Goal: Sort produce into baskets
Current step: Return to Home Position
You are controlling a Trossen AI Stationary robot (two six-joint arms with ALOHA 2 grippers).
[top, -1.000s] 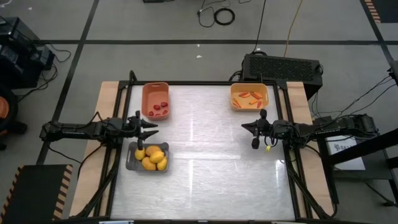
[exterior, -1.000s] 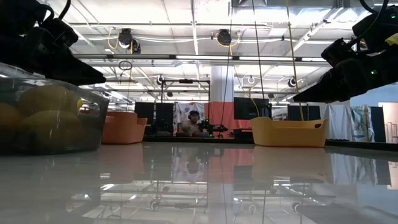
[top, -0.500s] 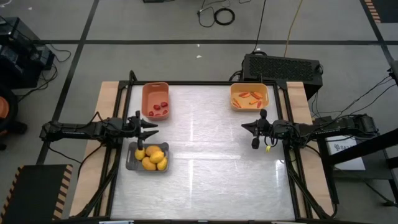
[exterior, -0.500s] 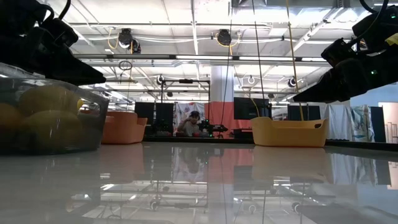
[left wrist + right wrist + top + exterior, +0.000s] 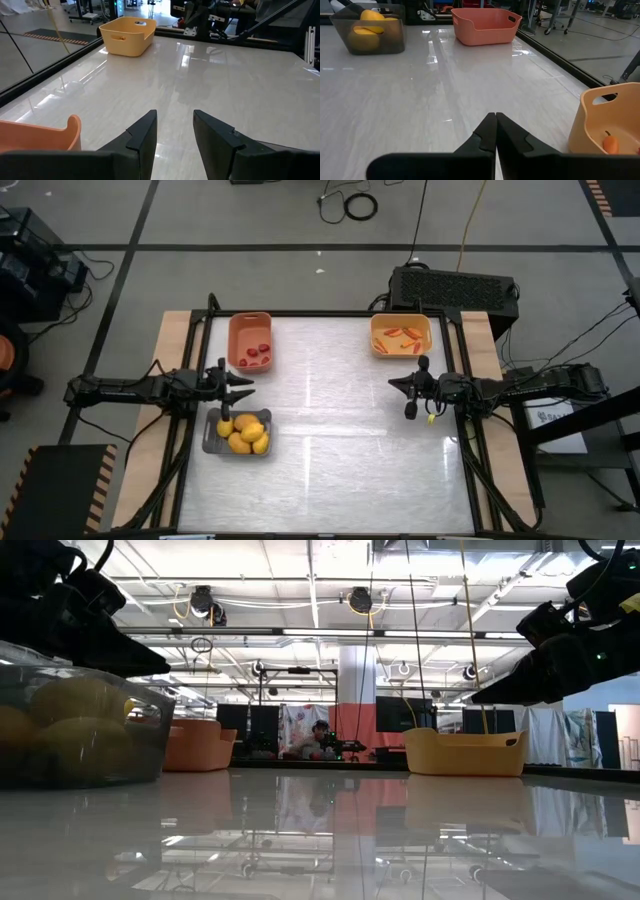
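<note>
Three baskets (image 5: 208, 442) hold everything: fruit (image 5: 245, 435) at table's (image 5: 330, 440) left edge, reds (image 5: 257, 356) and peppers (image 5: 402, 335) at back corners. Nothing has moved; left gripper (image 5: 174, 115) slightly parted, right gripper (image 5: 496, 117) closed, empty. Sorting looks done.

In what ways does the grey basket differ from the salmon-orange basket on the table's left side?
The grey basket holds yellow egg-shaped fruits; the salmon-orange basket holds small dark red pieces. The grey basket is see-through, the salmon-orange basket opaque. Both are rectangular, open-topped and stand on the left half of the table.
</note>
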